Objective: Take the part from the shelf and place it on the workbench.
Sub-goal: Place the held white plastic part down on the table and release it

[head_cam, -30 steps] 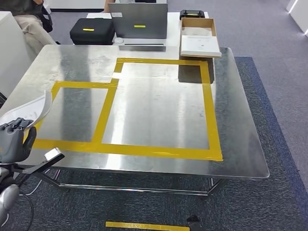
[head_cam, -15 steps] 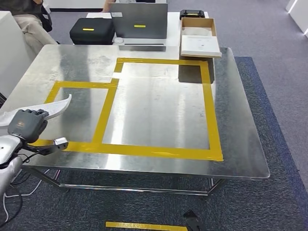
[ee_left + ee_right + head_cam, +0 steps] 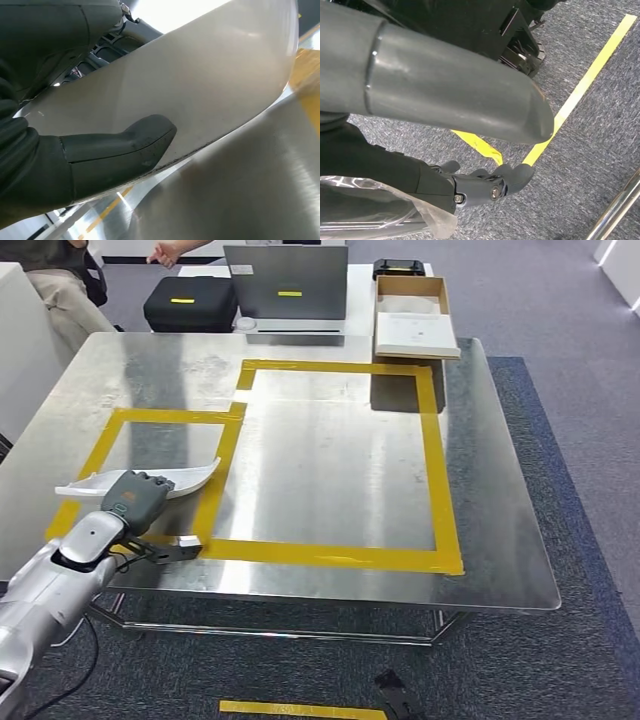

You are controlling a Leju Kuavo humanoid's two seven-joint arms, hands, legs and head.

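The part [image 3: 189,480] is a long, curved white panel. My left hand [image 3: 137,498] grips it near its middle and holds it low over the steel workbench [image 3: 490,500], across the front of the smaller left yellow-taped square [image 3: 170,417]. In the left wrist view my thumb [image 3: 124,150] presses against the part's pale surface [image 3: 211,85], with the bench top just beyond. In the right wrist view my right hand [image 3: 444,100] hangs above the carpet with its fingers [image 3: 486,187] stretched out and nothing in it.
A larger yellow-taped square [image 3: 434,470] marks the bench's middle and right. Behind the bench stand a laptop [image 3: 287,285], a black case [image 3: 192,302] and an open cardboard box [image 3: 415,315]. A person [image 3: 53,280] sits at the far left. A yellow tape strip [image 3: 306,708] lies on the floor.
My left arm has swung in from the bench's left edge toward the right, carrying the part over the left taped square and lower toward the surface.
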